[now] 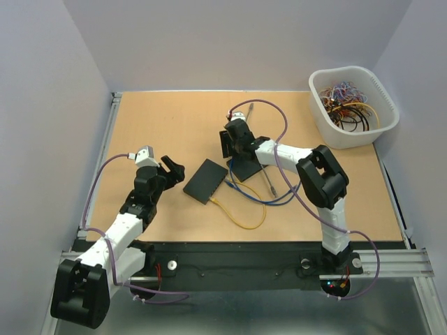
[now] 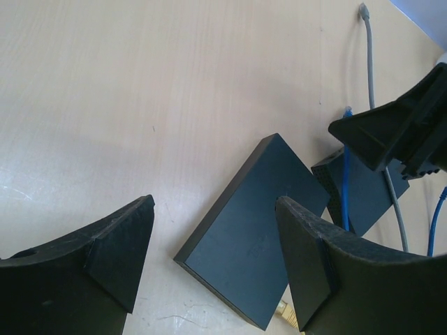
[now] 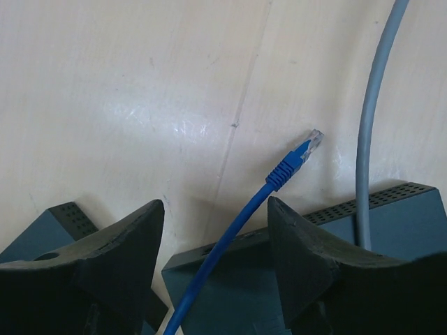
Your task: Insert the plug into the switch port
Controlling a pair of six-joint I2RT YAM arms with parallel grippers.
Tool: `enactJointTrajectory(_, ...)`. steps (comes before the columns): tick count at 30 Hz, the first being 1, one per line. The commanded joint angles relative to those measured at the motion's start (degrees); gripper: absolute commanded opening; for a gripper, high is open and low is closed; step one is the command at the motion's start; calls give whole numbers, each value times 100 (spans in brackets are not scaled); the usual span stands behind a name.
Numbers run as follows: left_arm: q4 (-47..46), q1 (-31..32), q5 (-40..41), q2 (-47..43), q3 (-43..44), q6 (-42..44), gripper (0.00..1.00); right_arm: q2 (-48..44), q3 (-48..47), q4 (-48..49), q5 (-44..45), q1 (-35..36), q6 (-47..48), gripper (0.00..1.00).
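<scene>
1. Right pincer (image 3: 214,209) is released. Its two fingers stand apart, and the blue cable (image 3: 230,244) runs through the gap between them; neither finger seems to press it.
2. The plug (image 3: 307,149) sits at the free end of this cable, just past the fingertips. It points out over the wooden table (image 1: 160,125), near a gray cable (image 3: 367,139), and it is in no port.
3. Below the right pincer lies a black box with ventilation holes (image 3: 391,206).
4. Left pincer (image 2: 215,209) is released too and holds nothing. It hovers just left of the flat black switch (image 2: 244,258), which lies on the table just beside the box with holes. A yellow cable (image 1: 244,220) ends at the near edge of the switch.
5. I think the step in hand is taking the plug: the pincer is placed around the cable but has not yet clenched.
6. The next move calls for a grip close behind the plug, so that it does not swing, and then turning it toward a port. The left pincer may need to steady the switch. I cannot tell where a free port is.
</scene>
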State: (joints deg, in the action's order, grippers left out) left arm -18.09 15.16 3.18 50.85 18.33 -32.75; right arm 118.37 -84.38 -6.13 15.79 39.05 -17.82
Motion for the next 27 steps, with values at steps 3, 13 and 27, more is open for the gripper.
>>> enactJointTrajectory(3, -265, 5, 60, -102, -66, 138, 81, 116, -386, -99, 222, -11, -247, 66)
enactJointTrajectory(13, -292, 5, 42, -347, -172, 146, 80, 556, -746, -476, 249, -20, -467, 61)
enactJointTrajectory(27, -327, 5, 42, -339, -180, 146, 80, 284, -440, -573, 152, -2, -819, 55)
